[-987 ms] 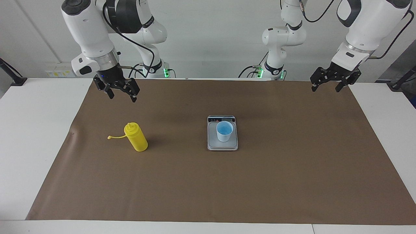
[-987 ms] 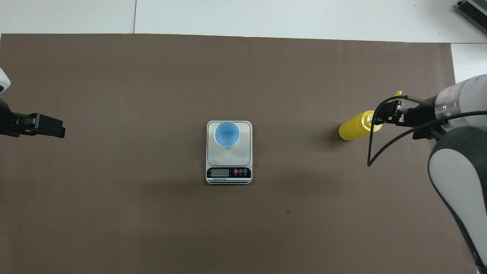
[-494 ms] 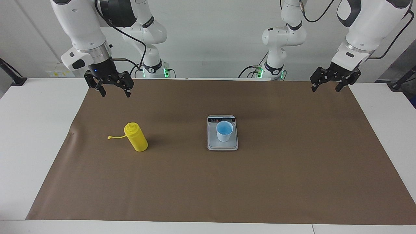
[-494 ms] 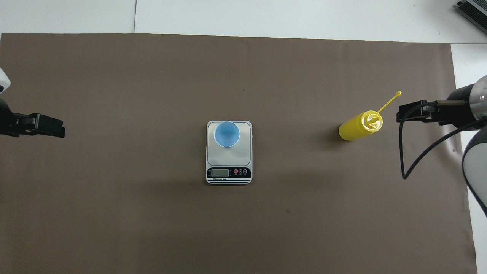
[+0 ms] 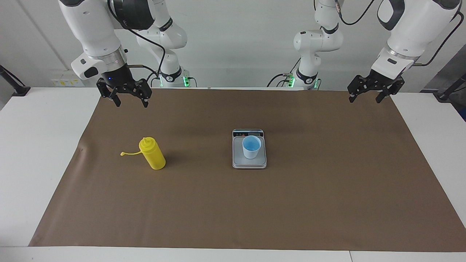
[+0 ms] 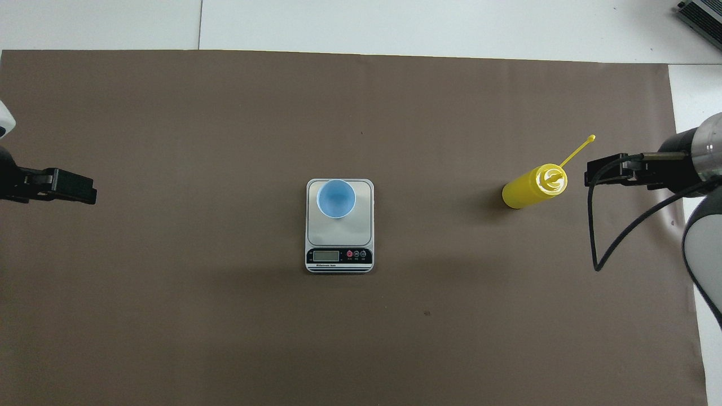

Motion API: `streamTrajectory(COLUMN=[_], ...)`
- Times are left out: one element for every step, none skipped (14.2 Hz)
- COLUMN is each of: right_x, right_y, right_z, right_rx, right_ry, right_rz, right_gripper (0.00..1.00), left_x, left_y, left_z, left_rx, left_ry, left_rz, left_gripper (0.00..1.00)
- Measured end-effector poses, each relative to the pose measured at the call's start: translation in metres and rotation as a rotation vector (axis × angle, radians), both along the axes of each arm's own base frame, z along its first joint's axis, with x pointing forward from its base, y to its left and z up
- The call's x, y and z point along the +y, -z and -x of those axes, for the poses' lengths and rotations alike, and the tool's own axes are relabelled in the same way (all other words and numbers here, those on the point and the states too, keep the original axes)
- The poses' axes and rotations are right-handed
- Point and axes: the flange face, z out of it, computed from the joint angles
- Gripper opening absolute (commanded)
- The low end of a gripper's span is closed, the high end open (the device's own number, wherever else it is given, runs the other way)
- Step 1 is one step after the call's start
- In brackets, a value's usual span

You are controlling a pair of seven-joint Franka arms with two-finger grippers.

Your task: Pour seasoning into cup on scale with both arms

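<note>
Standing upright, the yellow seasoning bottle (image 5: 153, 156) trails its thin cap strap — both claws spread, holding nothing.

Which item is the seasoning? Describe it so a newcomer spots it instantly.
On the brown mat, start from the scale at the middle and go toward the right arm's end. There the seasoning stands alone: the only yellow thing, a squeeze bottle with a thin cap strap sticking out sideways.

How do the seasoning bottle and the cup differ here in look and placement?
The seasoning bottle is yellow, taller and stands on the brown mat; the cup is light blue, shorter and sits on the scale. The bottle has a domed top; the cup is open. Both stand upright, untouched.
</note>
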Motion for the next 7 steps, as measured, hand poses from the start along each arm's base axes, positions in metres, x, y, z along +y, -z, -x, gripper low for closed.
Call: streamTrajectory(right_x=[0.0003, 0.0006, 0.0007, 0.0008, 0.0007, 0.0007, 0.0008], right_y=[0.001, 0.002, 0.002, 0.0019, 0.0017, 0.0017, 0.0015], right_z=[0.0014, 0.0031, 0.0044, 0.0057, 0.0065, 0.0071, 0.0075], right_rx=[0.013, 0.028, 0.036, 0.043, 0.047, 0.05, 0.051], right_ry=[-0.001, -0.002, -0.002, -0.002, -0.002, -0.002, -0.003], right_rz=[0.001, 0.001, 0.001, 0.002, 0.002, 0.002, 0.002], right_gripper=[1.0, 1.0, 1.0, 1.0, 1.0, 1.0, 1.0], left_x=[0.0, 0.0, 0.0, 0.0, 0.0, 0.0, 0.0], left_y=[0.0, 0.0, 0.0, 0.0, 0.0, 0.0, 0.0], left_z=[0.0, 0.0, 0.0, 0.0, 0.0, 0.0, 0.0], left_rx=[0.0, 0.0, 0.0, 0.0, 0.0, 0.0, 0.0], left_ry=[0.0, 0.0, 0.0, 0.0, 0.0, 0.0, 0.0], left_rz=[0.0, 0.0, 0.0, 0.0, 0.0, 0.0, 0.0], left_gripper=[1.0, 1.0, 1.0, 1.0, 1.0, 1.0, 1.0])
